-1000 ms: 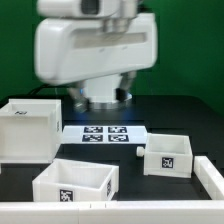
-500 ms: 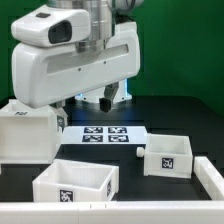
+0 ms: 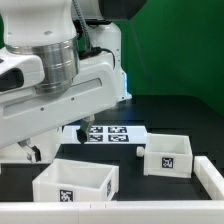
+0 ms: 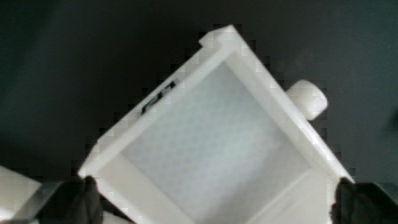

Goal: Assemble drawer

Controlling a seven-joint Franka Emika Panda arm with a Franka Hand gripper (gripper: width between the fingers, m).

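The wrist view looks down into the large white open casing [image 4: 222, 120]; one of its corners lies between my fingers. My gripper [image 4: 214, 205] is open, with one dark finger [image 4: 80, 200] on each side of that corner. In the exterior view the arm has swung low to the left and hides the upper part of the casing, and my gripper [image 3: 33, 153] hangs there. A white open-top tray [image 3: 75, 180] with a tag sits at the front. A smaller tagged tray [image 3: 167, 156] sits on the exterior view's right.
The marker board [image 3: 110, 134] lies flat behind the trays. A white part [image 3: 210, 178] lies along the right edge of the table. A small white round piece [image 4: 308, 97] sits beside the smaller tray. The table is black, with a green wall behind it.
The arm has swung down and toward the exterior view's left, and now covers the upper part of the casing it earlier stood behind. The trays and the marker board have not moved.
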